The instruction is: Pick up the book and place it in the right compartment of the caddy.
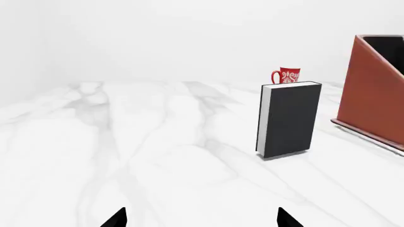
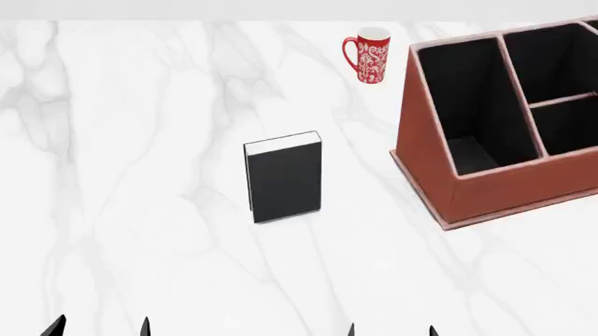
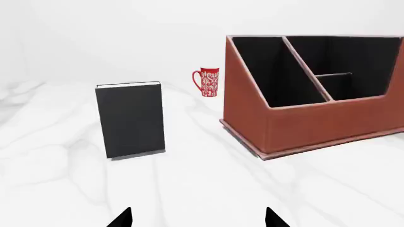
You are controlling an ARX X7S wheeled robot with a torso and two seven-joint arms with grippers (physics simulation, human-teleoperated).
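Grippers (image 2: 98,327) (image 2: 391,329) spread wide, empty, book (image 2: 284,177) upright, untouched

We find no legible text, label, brand or number; the mug (image 2: 369,54) carries only a white ornamental pattern.

Red mug (image 2: 369,55) with white pattern stands upright at the far side of the counter (image 2: 140,175), handle facing left. Counter is white marble with grey veining. Plain white wall (image 1: 158,38) behind the far edge. Mug also shows in the right wrist view (image 3: 207,82).
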